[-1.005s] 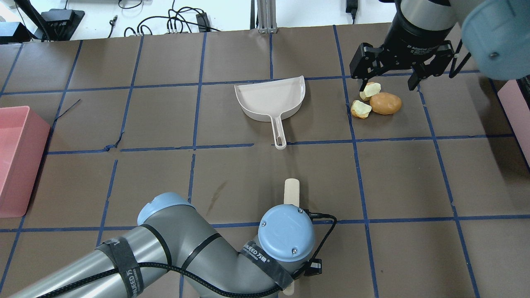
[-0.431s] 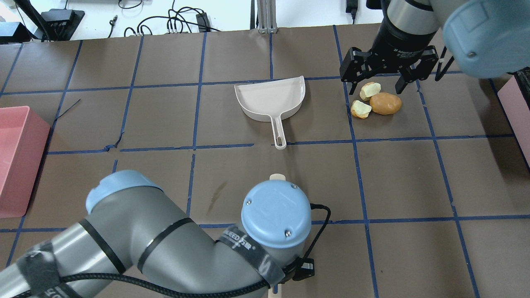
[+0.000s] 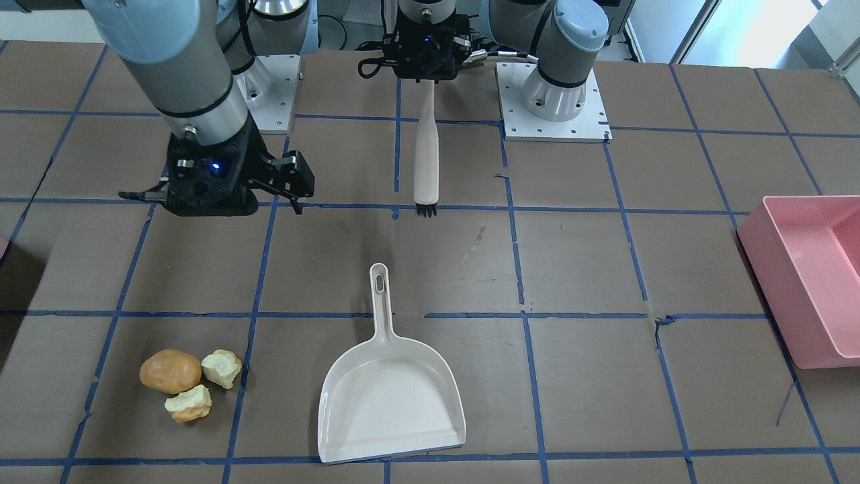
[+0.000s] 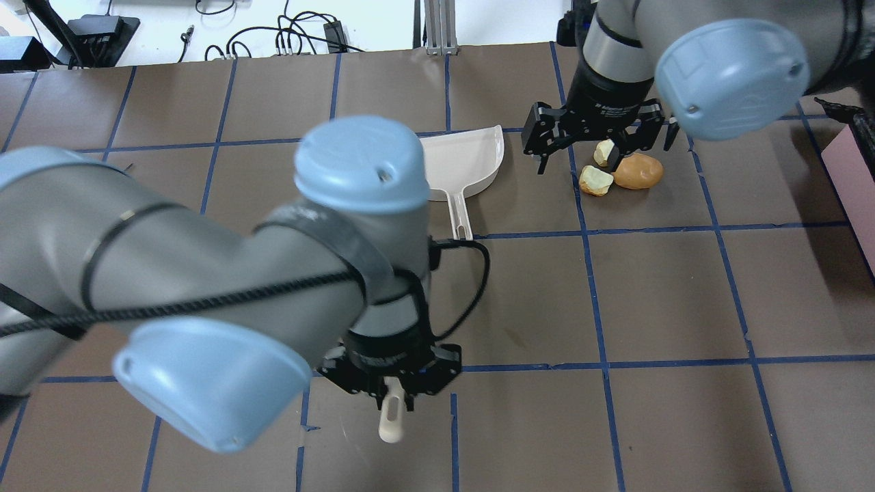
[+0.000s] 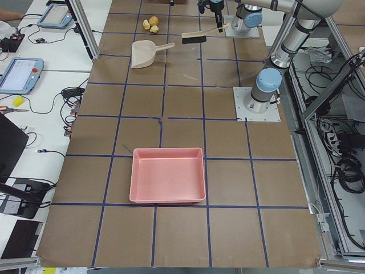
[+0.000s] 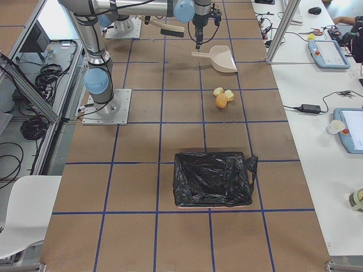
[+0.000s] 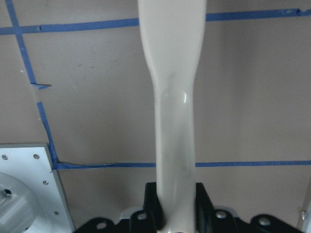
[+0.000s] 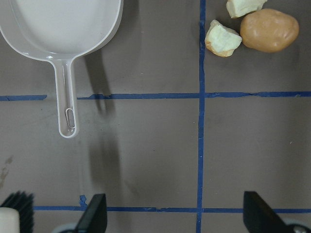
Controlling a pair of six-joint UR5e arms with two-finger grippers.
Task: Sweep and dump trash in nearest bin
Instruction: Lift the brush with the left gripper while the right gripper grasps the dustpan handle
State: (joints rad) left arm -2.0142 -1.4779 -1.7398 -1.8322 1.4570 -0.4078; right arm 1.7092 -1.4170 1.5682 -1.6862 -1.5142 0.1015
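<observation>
The right gripper [image 8: 176, 214] hangs above the table with its jaws spread wide and nothing in them. Only taped brown table shows between the fingers. The trash lies ahead of those jaws, off toward one finger's side, and none of it is between them: one brown potato-like lump [image 8: 269, 30] and two pale apple-core chunks, the nearer [image 8: 222, 39] touching the lump and the farther [image 8: 245, 6] just beyond it. That makes three scraps in one tight cluster. Ahead toward the other finger lies the one white dustpan [image 8: 63, 29], handle pointing back at the jaws and well apart from the scraps. A blue tape line runs between the two.

The left gripper [image 3: 424, 64] is clamped on the cream handle of a brush [image 3: 426, 154], whose black bristles point away from its jaws toward the dustpan handle and stop short of it.

Two bins sit well out from both grippers: a pink one [image 3: 816, 265] on the left gripper's side and a black-bagged one [image 6: 212, 178] on the right gripper's side
</observation>
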